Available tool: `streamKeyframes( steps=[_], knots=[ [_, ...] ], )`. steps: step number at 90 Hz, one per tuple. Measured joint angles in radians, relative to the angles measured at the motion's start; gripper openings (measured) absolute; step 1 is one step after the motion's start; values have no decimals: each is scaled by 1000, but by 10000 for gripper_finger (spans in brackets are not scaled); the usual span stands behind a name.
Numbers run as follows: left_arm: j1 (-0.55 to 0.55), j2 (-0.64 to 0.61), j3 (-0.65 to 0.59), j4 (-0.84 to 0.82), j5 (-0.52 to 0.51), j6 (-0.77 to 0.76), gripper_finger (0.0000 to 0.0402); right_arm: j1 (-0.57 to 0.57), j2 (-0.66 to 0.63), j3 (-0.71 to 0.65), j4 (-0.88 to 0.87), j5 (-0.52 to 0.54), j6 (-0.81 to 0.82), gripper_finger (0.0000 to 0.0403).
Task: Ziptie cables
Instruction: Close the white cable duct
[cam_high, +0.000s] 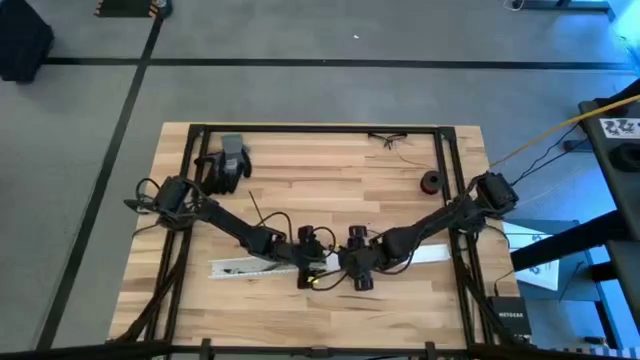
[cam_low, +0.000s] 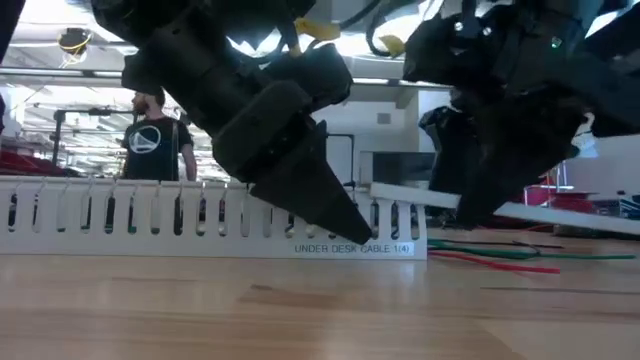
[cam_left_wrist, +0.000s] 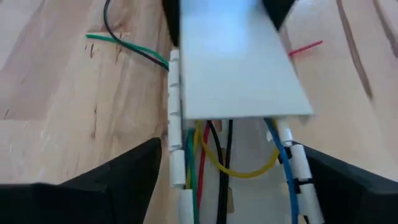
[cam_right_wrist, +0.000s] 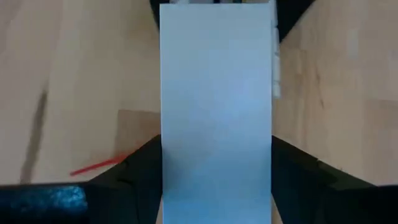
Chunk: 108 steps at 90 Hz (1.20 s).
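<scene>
Both grippers meet at table centre, over the white slotted duct.

Left gripper (cam_high: 308, 262) spread wide, astride the duct (cam_left_wrist: 177, 155), gripping nothing; cables (cam_left_wrist: 214, 146) lie inside. Right gripper (cam_right_wrist: 214, 168), at 3 o'clock of it, straddles the white cover (cam_right_wrist: 216, 112); contact unclear. Ziptie not discernible.

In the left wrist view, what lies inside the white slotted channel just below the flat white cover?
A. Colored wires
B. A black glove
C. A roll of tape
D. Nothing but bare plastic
A: colored wires, yellow, red, green, black and blue, run inside the channel where the cover ends.
</scene>
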Motion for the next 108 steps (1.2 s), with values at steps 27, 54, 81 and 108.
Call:
streamKeyframes(
  steps=[27, 54, 81, 108],
  knots=[
    [1, 1, 0, 20, 33, 23, 315, 0, 3, 12, -30, 46, -5, 230],
    [2, 35, 0, 76, 77, 47, 315, -51, 4, 26, -66, -56, -12, 230],
    [-2, 35, 0, 84, 85, 69, 315, -114, 14, 30, -72, -217, -69, 230],
    [0, 36, -1, 90, 99, 60, 315, -117, 49, 67, -37, -243, -88, 230]
  ],
)
